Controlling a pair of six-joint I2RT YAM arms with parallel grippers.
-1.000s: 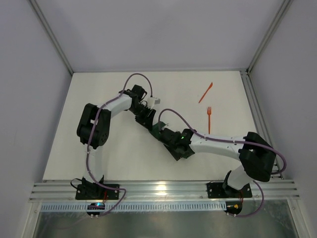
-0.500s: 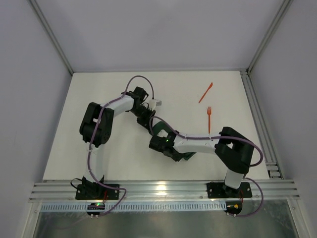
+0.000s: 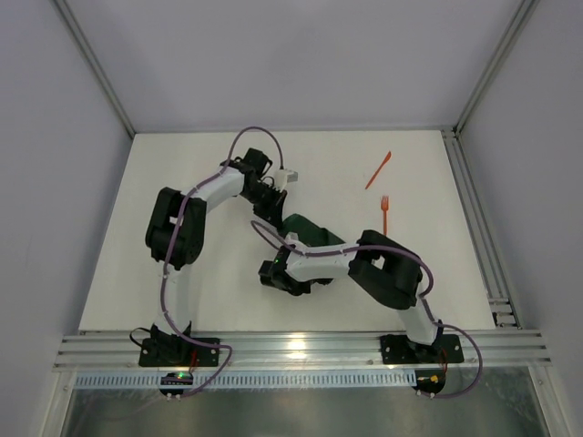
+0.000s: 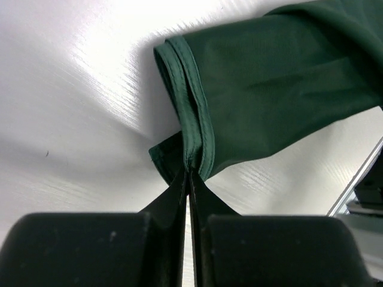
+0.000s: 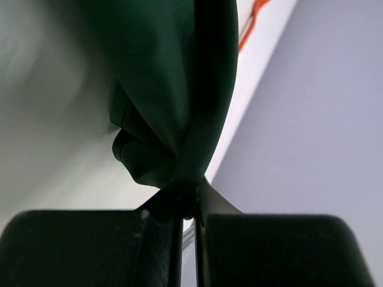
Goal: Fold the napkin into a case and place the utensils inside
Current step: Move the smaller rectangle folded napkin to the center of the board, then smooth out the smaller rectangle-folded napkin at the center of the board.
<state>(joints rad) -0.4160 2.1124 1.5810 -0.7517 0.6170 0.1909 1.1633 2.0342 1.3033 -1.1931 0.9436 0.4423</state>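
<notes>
Left tool [image 4: 189, 173]: black fingers pressed together, pinching the hemmed edge of the dark green soft cloth napkin [image 4: 281, 84]. From the pinch the doubled hem runs up and away from the fingertips, and the body of the cloth spreads off to the right of the tool. A small fold of cloth sits just left of the tips, on the white bench [image 4: 72, 119].

Right tool [image 5: 188, 200]: fingers likewise clamped tight on a bunched corner of the same green cloth [image 5: 161, 78]. Cloth hangs gathered directly ahead of the tips, a crumpled lobe to their left. A sliver of bright orange plastic shows far ahead, upper right of this tool's view; which utensil, cannot tell.

Overhead: napkin [image 3: 308, 228] lies between the two tools, mostly hidden under the right arm; left tool [image 3: 270, 205] at its far-left end, right tool [image 3: 273, 275] at its near end. Thin orange plastic knife-like piece [image 3: 379, 169] and orange plastic fork [image 3: 384, 217] lie on the bench well to the right of both tools, apart from the cloth and from each other.
</notes>
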